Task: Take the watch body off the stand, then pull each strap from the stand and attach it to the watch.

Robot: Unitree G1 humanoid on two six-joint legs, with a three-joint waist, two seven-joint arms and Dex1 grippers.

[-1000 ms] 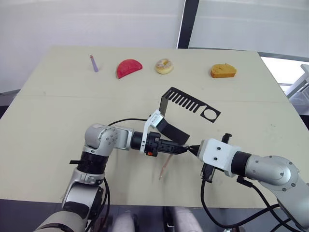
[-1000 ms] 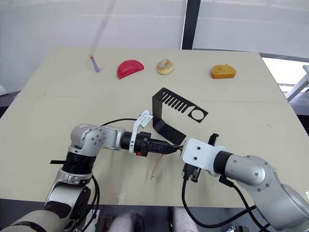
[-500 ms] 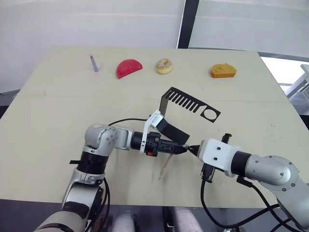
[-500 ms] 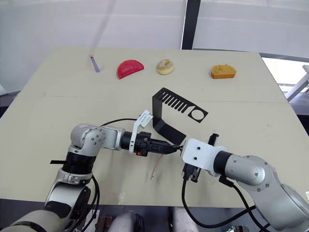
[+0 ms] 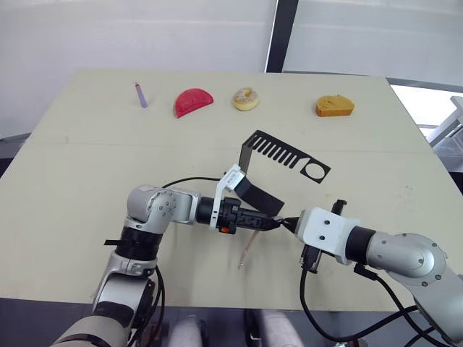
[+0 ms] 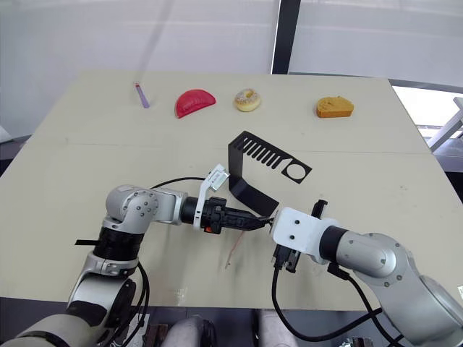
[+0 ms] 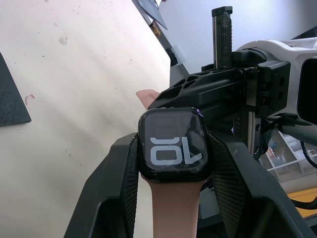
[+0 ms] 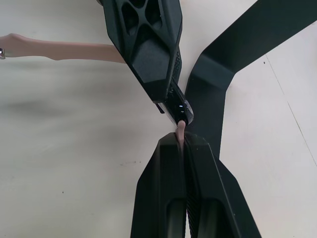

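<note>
Our left end effector (image 7: pixel 171 163) is clamped on the watch body (image 7: pixel 172 145), one finger on each side of the case, with the screen facing the wrist camera. One strap (image 7: pixel 171 210) is already joined to the case and hangs out of the grip; in the left eye view its free end hangs above the tabletop (image 5: pixel 87 181) at the lower centre of the frame.

Our right end effector (image 8: pixel 182 141) is pinched closed on the second strap (image 8: pixel 181 130), and only a short pale tip shows beyond the fingers. This tip touches the edge of the case, or is very close to it; we cannot tell if it has entered the slot.

We judge that the step in hand is the joining of the second strap. To do it well, we should keep the left grip firm, hold the strap tip level with the slot, and push straight and slowly.

The stand (image 5: pixel 286 153) stands empty just above both end effectors, near the frame centre.
</note>
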